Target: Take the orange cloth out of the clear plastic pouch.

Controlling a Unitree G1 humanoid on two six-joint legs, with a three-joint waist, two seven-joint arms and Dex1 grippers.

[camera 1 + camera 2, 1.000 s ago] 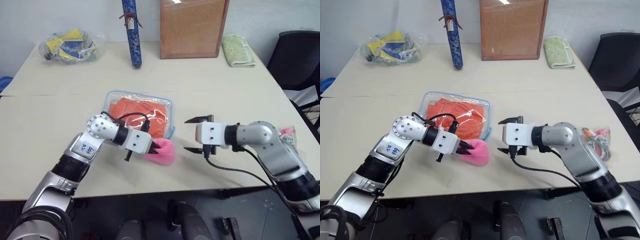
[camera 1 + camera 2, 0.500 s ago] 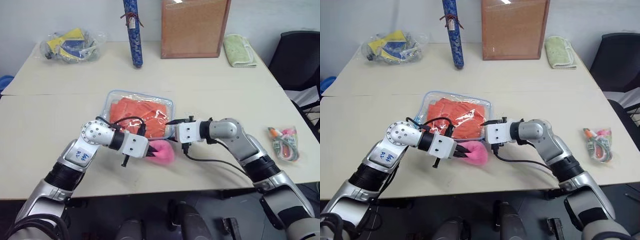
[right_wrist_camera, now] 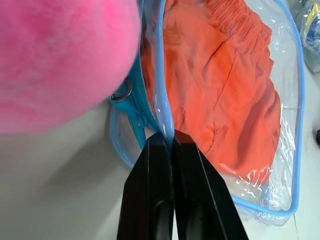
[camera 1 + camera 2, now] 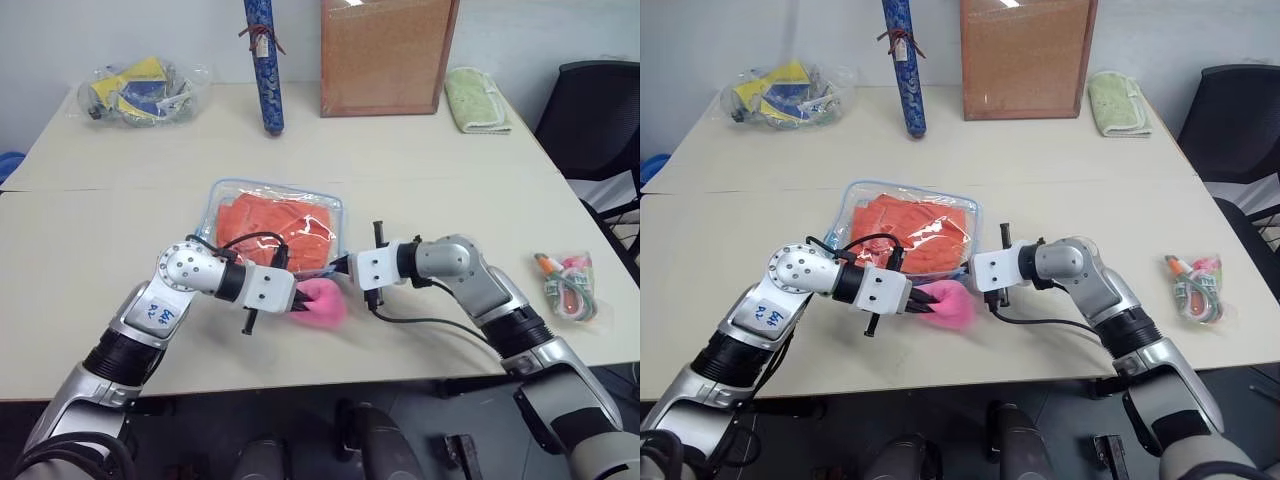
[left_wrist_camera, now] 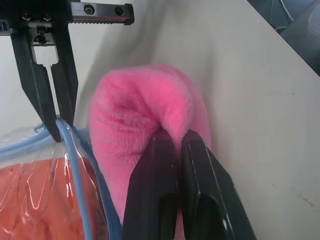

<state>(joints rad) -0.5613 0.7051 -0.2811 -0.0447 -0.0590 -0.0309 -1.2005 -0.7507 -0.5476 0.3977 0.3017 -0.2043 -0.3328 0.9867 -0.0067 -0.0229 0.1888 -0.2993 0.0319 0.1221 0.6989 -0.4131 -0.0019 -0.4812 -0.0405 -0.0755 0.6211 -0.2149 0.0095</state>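
Note:
The clear plastic pouch (image 4: pixel 222 196) with light blue trim lies flat mid-table, and the orange cloth (image 4: pixel 277 226) is inside it. My left gripper (image 4: pixel 298 299) is shut on a pink fluffy cloth at the pouch's near right corner. In the left wrist view the black fingers (image 5: pixel 155 165) pinch the pink cloth (image 5: pixel 135 105). My right gripper (image 4: pixel 341 268) is shut on the blue trim at the pouch's right corner. The right wrist view shows its fingertips (image 3: pixel 167 139) clamped on the trim, with the orange cloth (image 3: pixel 230 85) behind the clear plastic.
At the back of the table are a clear bag of yellow and blue items (image 4: pixel 140 88), a blue patterned roll (image 4: pixel 264 65), a cork board (image 4: pixel 386 55) and a pale green towel (image 4: pixel 477 100). A small packet (image 4: pixel 567 286) lies at the right edge. A black chair (image 4: pixel 596 110) stands beyond.
My right gripper moved left to the pouch's right corner and went from open to shut on the blue trim. My left gripper kept its hold on the pink cloth.

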